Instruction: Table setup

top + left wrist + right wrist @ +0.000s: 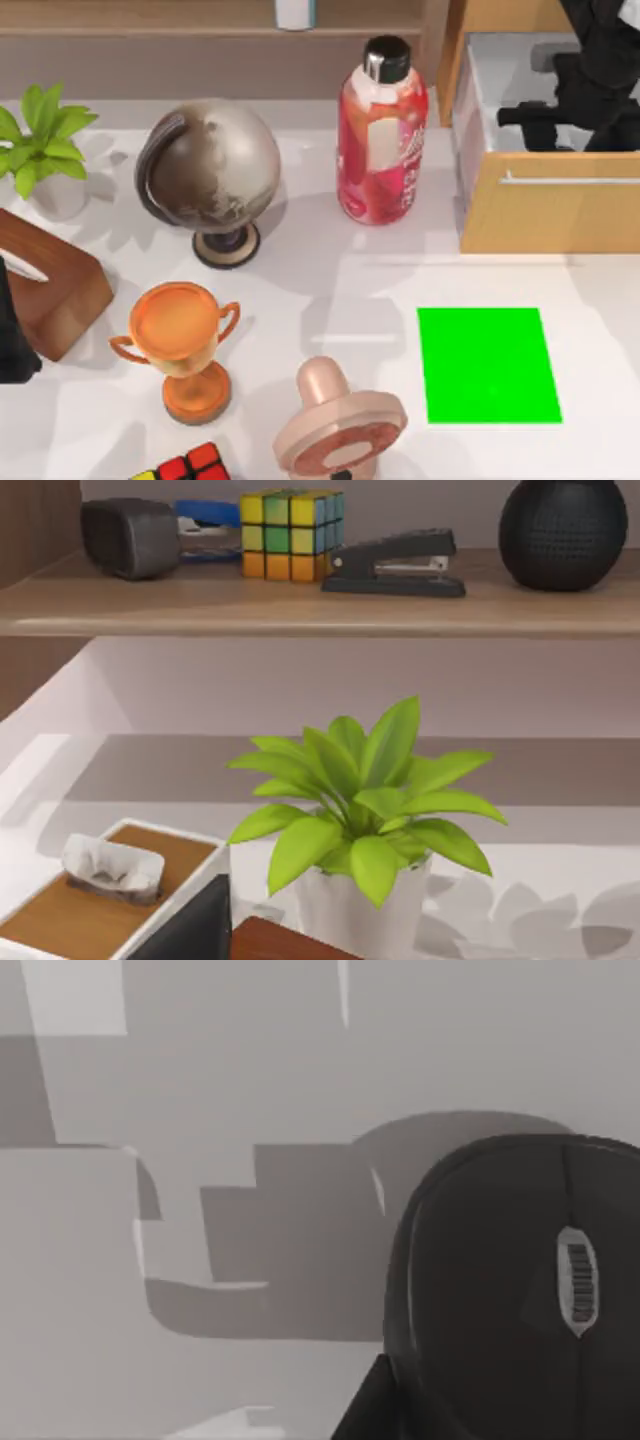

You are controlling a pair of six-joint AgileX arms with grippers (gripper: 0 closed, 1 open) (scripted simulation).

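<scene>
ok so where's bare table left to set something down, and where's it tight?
Free: the green patch and the white table around it, below the wooden drawer box; also the strip between the red bottle and the green patch. Crowded: the left half, with globe, trophy, plant, tissue box and pink fan close together.

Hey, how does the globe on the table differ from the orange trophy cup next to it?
The globe is a grey-brown ball in a dark arc frame; the trophy cup is an open orange bowl with two handles. The globe looks bulkier and stands farther back. Both stand upright on round bases.
</scene>
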